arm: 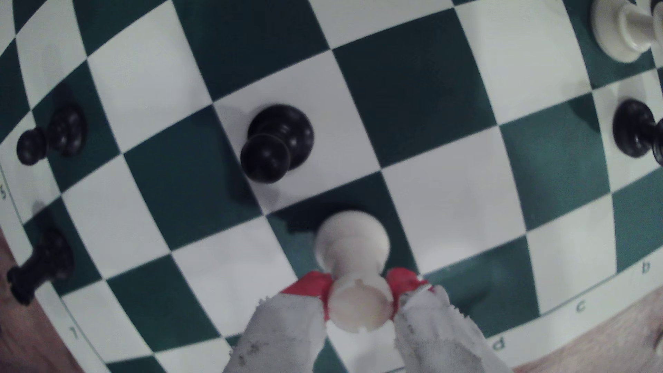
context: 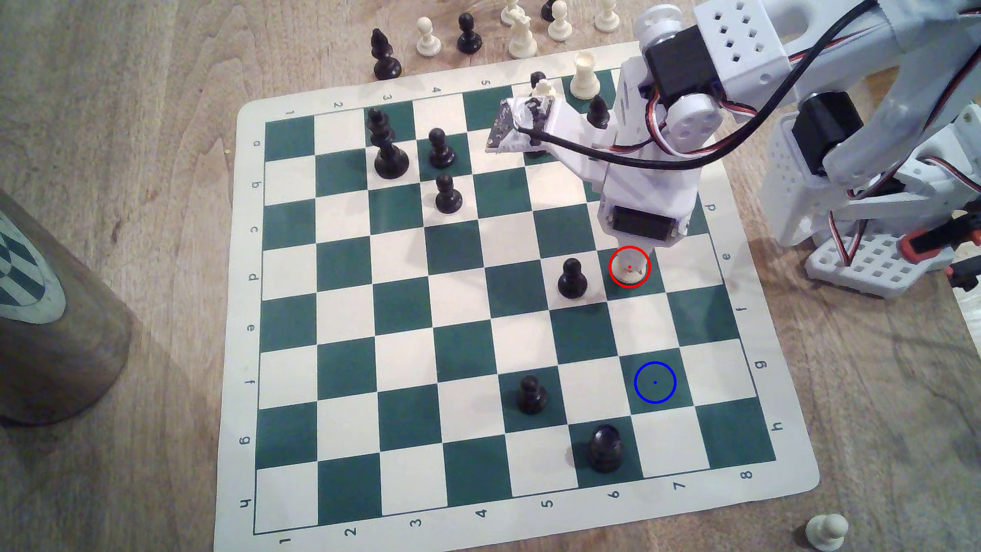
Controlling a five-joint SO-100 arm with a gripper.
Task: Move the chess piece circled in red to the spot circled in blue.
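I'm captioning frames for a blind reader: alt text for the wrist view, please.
Red-tipped gripper closed around the turret of a white rook standing on a dark green square. A black pawn stands on the adjoining white square.

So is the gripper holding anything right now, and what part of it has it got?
Yes: the gripper is closed on the white rook, its red-tipped fingers pressing either side of the turret at the top. The rook's base appears to sit on its dark green square.
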